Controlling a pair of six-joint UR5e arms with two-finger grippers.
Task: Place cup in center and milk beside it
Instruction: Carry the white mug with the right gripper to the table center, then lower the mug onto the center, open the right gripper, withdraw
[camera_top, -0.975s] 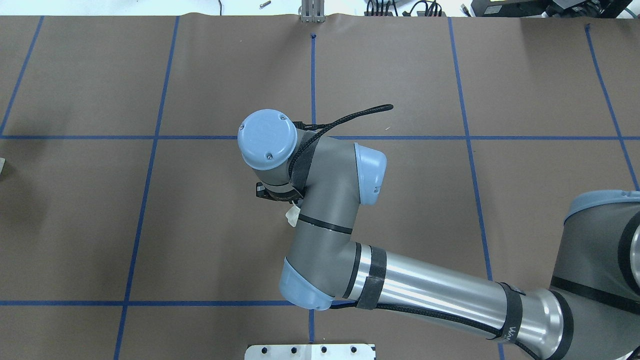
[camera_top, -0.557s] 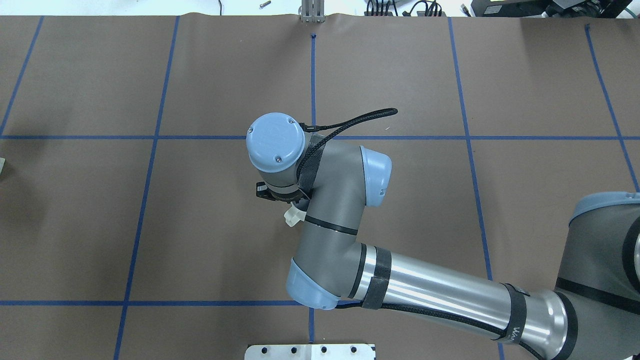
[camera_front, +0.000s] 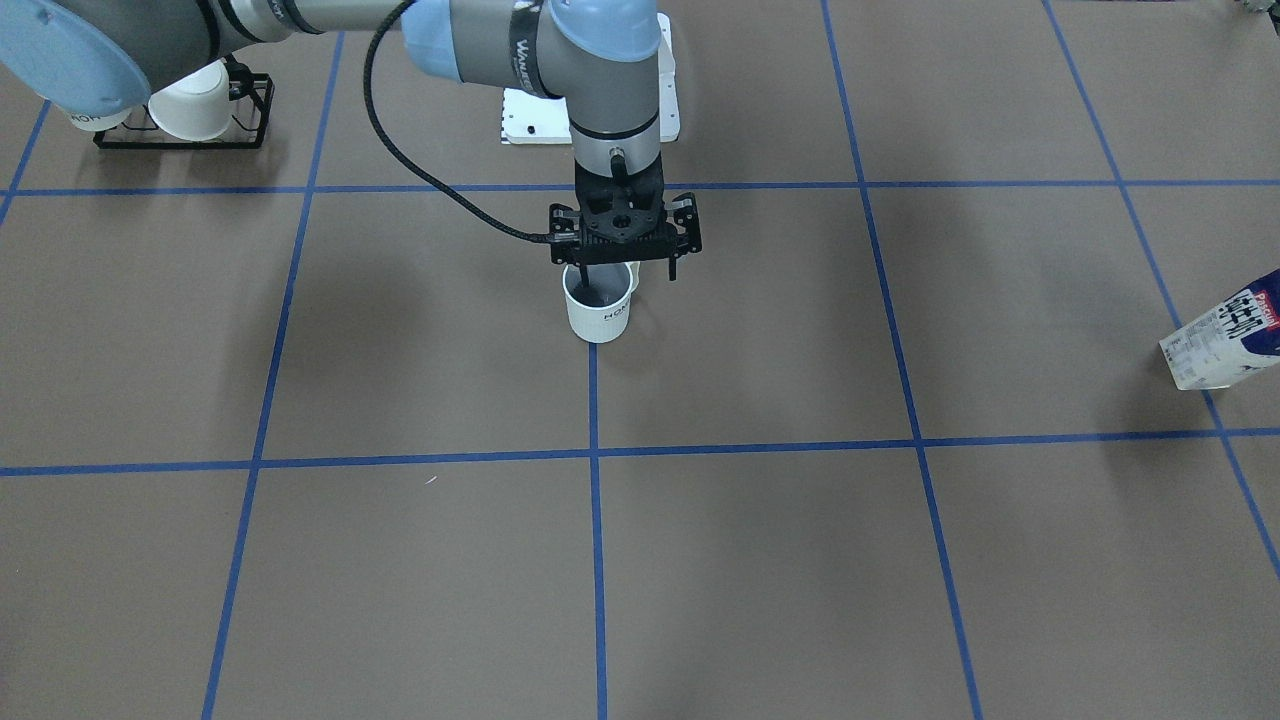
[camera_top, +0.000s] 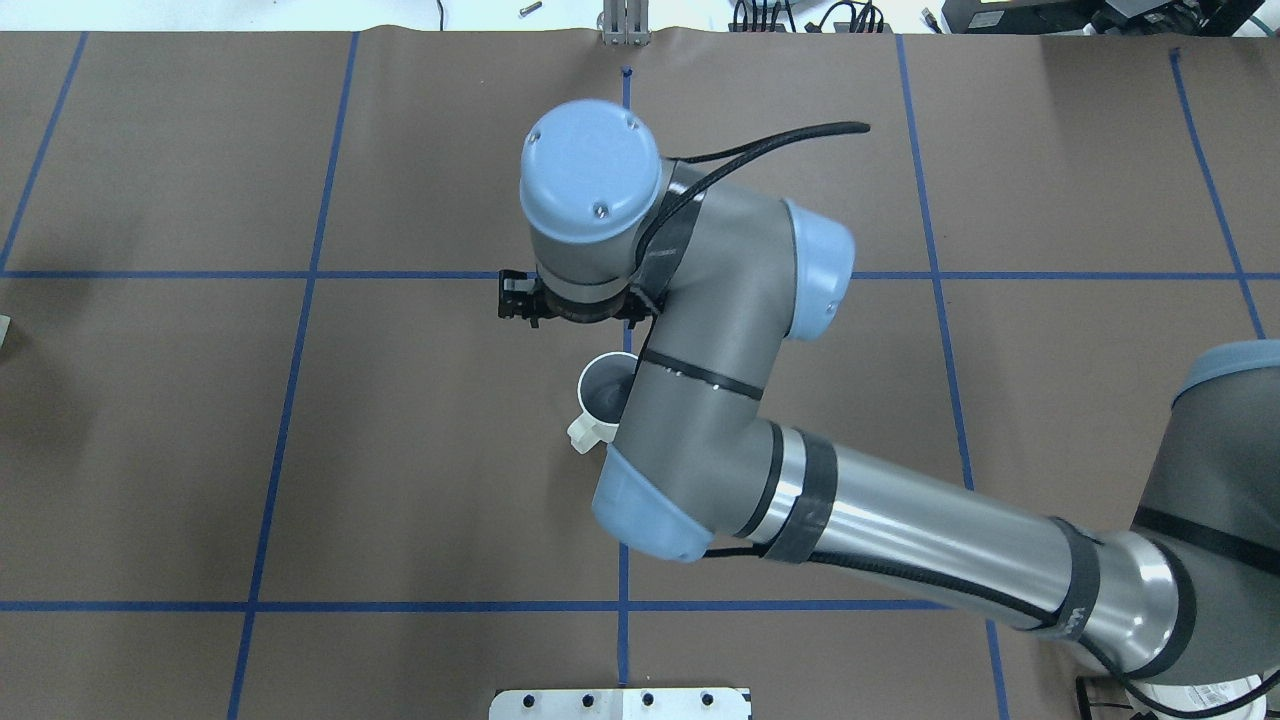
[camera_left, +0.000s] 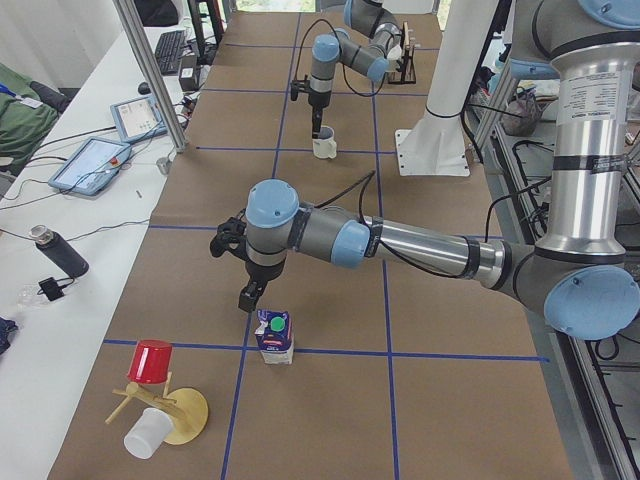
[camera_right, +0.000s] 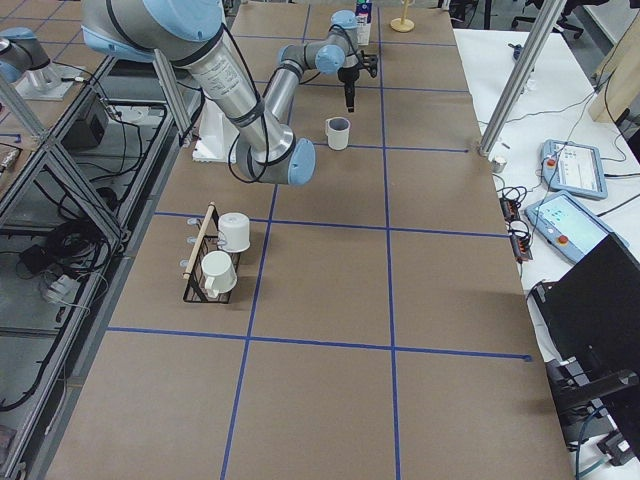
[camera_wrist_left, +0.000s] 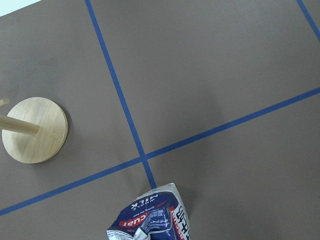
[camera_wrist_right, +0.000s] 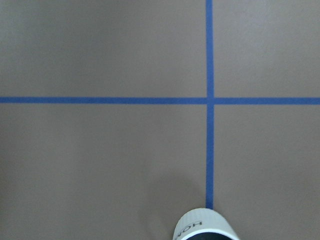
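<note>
A: Exterior front-facing view: your right gripper (camera_front: 628, 275)?
B: My wrist points straight down, jaws wide, empty; the cup (camera_front: 598, 312) stands just below on the centre tape line (camera_front: 594, 400). Milk carton (camera_front: 1222, 338) well apart.

You see the right arm (camera_top: 700, 330) in matte grey with pale blue round caps (camera_top: 590, 180) showing small screws (camera_top: 598, 210), a polished silver tube (camera_top: 920, 545), black straps (camera_top: 800, 500), a braided black cable (camera_top: 770, 140) at upper centre, and a black right gripper (camera_front: 628, 272).

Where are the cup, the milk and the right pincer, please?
cup (camera_front: 598, 318), front-facing view, white side wall.
milk (camera_left: 275, 345), left exterior view, carton front.
right pincer (camera_front: 627, 272), front-facing view, midway between fingertips.
</note>
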